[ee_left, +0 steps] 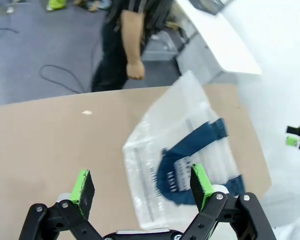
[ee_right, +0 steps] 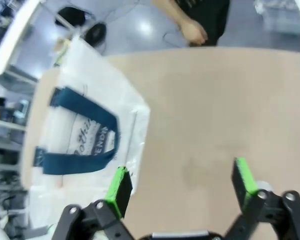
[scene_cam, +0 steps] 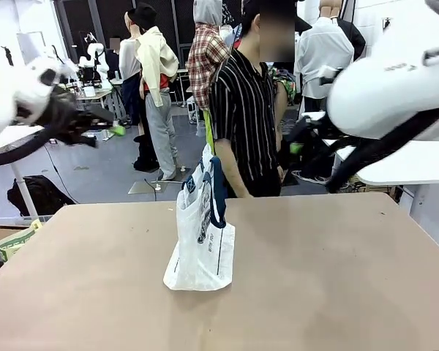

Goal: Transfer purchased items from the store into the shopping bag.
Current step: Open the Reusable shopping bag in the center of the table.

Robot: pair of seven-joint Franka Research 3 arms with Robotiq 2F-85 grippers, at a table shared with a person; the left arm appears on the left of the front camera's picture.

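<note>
Shopping bag (scene_cam: 201,248) upright, front view | wrist views — person's hand (ee_left: 135,70) | left fingers (ee_left: 82,186), right fingers (ee_right: 119,187) apart

I count one bag (scene_cam: 201,234) on one table (scene_cam: 336,278), with one person (scene_cam: 243,110) at the far side. Two grippers on my end, left gripper (ee_left: 142,185) and right gripper (ee_right: 182,185), each carrying two green pads (ee_left: 82,185).

Bare table (scene_cam: 336,278) is seen on both sides of the bag (scene_cam: 201,241), which stands upright mid-table, while the far edge behind it stays in view, with the person (scene_cam: 243,117) beyond it.
</note>
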